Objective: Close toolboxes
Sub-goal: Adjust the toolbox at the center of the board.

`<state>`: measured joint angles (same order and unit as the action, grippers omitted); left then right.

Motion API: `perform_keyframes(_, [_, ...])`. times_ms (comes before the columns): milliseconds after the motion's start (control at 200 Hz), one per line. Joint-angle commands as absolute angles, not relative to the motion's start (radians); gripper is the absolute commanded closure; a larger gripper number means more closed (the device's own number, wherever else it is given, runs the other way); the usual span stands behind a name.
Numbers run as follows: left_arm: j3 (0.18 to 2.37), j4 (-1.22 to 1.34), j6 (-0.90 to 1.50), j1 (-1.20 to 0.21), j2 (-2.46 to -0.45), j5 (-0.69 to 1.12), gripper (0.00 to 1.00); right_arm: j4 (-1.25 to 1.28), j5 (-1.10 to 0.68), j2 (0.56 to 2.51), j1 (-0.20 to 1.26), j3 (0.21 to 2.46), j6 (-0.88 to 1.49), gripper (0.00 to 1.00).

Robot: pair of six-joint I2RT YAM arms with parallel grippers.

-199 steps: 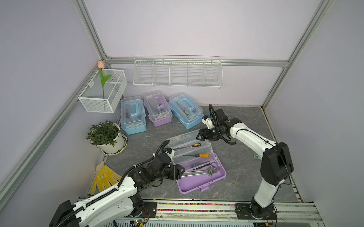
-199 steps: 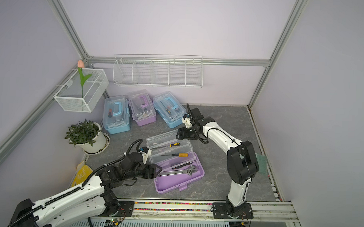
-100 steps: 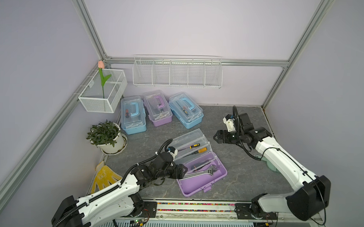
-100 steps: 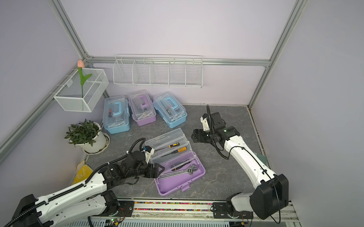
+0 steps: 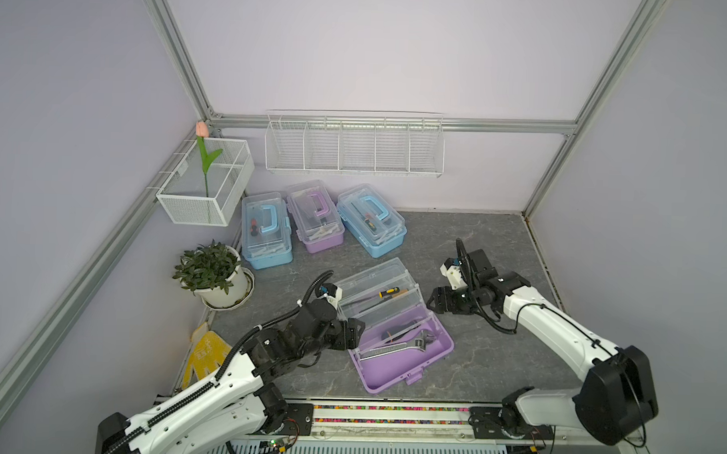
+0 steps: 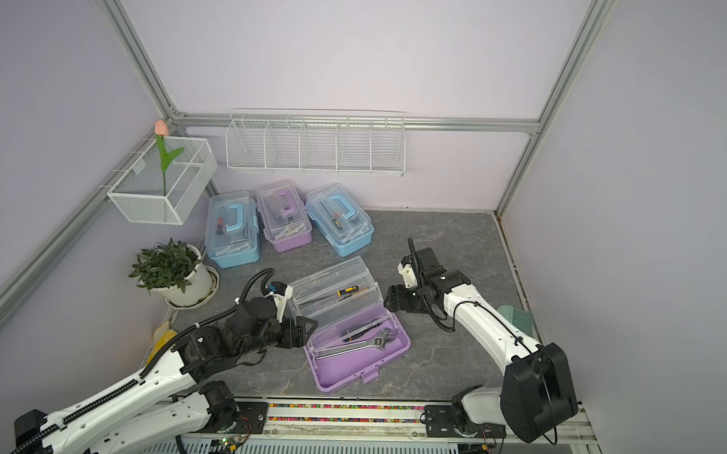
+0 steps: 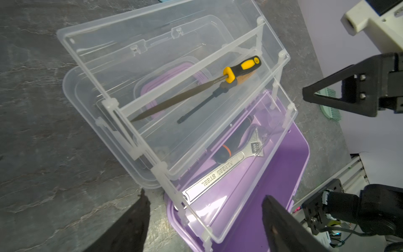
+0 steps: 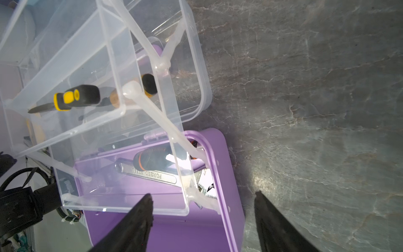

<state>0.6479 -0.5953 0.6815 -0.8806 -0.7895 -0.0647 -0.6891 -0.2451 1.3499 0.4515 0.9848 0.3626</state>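
Note:
One purple toolbox (image 5: 398,362) stands open mid-table, its clear trays (image 5: 376,291) fanned out and the lid laid back. A yellow-handled file (image 7: 239,69) lies in a tray and a steel wrench (image 7: 218,172) in the base. My left gripper (image 5: 352,331) is open at the box's left end, its jaws straddling the tray corner in the left wrist view (image 7: 205,218). My right gripper (image 5: 434,301) is open at the right end, astride the purple end wall (image 8: 202,213). Three shut toolboxes sit at the back: blue (image 5: 266,231), purple (image 5: 316,218), blue (image 5: 372,218).
A potted plant (image 5: 214,272) stands left of the open box. A wire basket (image 5: 207,189) with a tulip hangs on the left wall, and a wire rack (image 5: 354,146) on the back wall. A yellow glove (image 5: 205,355) and a green brush (image 6: 512,316) lie at the table's sides.
My right arm has swung from beside the rear blue toolbox forward to the open toolbox's right end. The left gripper has stayed at the left end.

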Motion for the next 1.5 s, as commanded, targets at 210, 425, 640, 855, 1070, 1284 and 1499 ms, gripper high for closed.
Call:
perform_keyframes(210, [0.682,-0.618,0.665,-0.769,-0.82,-0.04,0.18,-0.702,-0.242,1.247,0.459,0.894,0.385,0.38])
perform_keyframes(425, [0.656,-0.609,0.691,-0.756,-0.823,-0.067,0.21,-0.657,-0.266,1.275,0.46,0.885,0.395,0.44])
perform_keyframes(640, [0.624,-0.533,0.706,-0.741,-0.843,-0.06,0.26,-0.629,-0.294,1.259,0.465,0.839,0.422,0.47])
perform_keyframes(855, [0.671,-0.559,0.668,-0.729,-0.861,-0.079,0.27,-0.712,-0.18,1.201,0.55,0.808,0.503,0.49])
perform_keyframes(1070, [0.699,-0.563,0.644,-0.721,-0.899,-0.061,0.27,-0.734,-0.128,1.151,0.574,0.718,0.576,0.5])
perform_keyframes(1284, [0.779,-0.628,0.571,-0.704,-0.913,-0.116,0.27,-0.779,-0.049,1.102,0.581,0.679,0.62,0.52])
perform_keyframes(1499, [0.878,-0.676,0.5,-0.679,-0.938,-0.144,0.27,-0.744,-0.036,1.221,0.573,0.713,0.549,0.66])
